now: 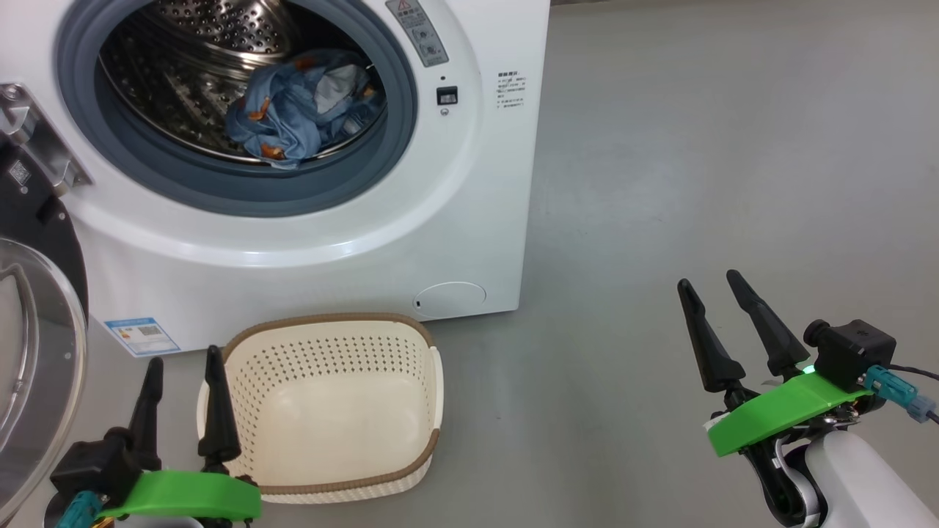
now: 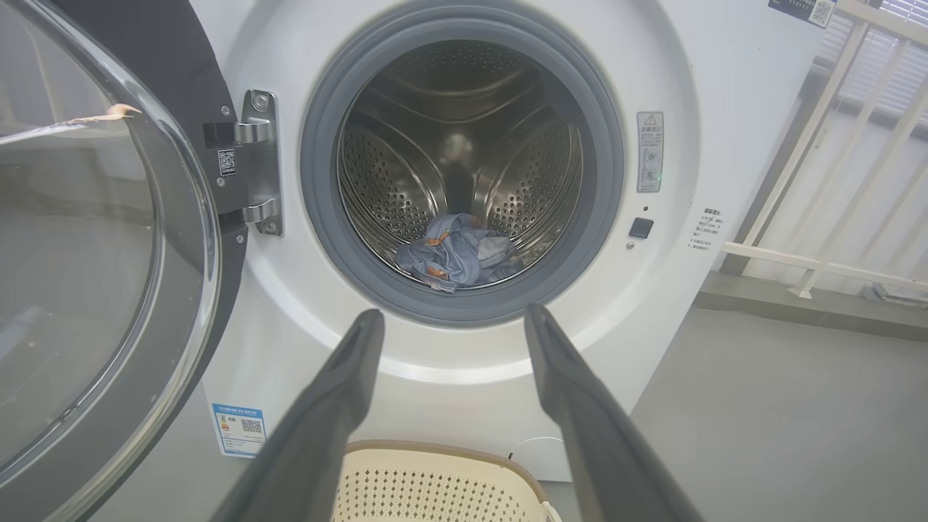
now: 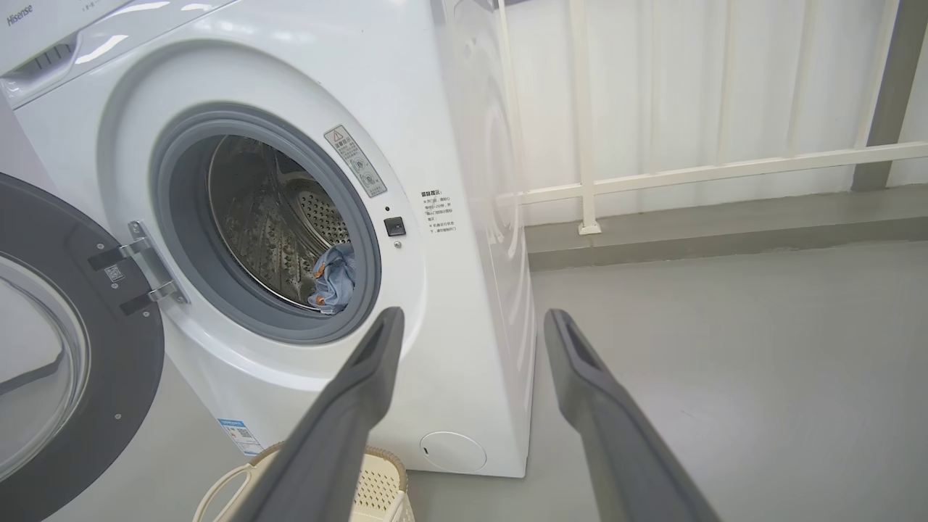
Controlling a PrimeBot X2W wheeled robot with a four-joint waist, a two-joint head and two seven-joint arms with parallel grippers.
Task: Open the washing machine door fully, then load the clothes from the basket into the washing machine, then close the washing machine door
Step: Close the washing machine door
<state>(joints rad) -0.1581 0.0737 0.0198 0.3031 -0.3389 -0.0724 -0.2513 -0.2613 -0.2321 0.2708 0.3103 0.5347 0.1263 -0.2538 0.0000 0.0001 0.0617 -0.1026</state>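
Note:
The white washing machine stands with its door swung wide to the left, glass bowl facing out. The blue printed clothes lie bunched at the bottom of the steel drum, also visible in the left wrist view as the clothes and in the right wrist view as the clothes. In front of the machine sits the cream basket with nothing inside. My left gripper is open by the basket's left rim. My right gripper is open over bare floor at the right.
Grey floor spreads to the right of the machine. A white railing runs along the wall behind it. The open door takes up the space at the left, close to my left arm.

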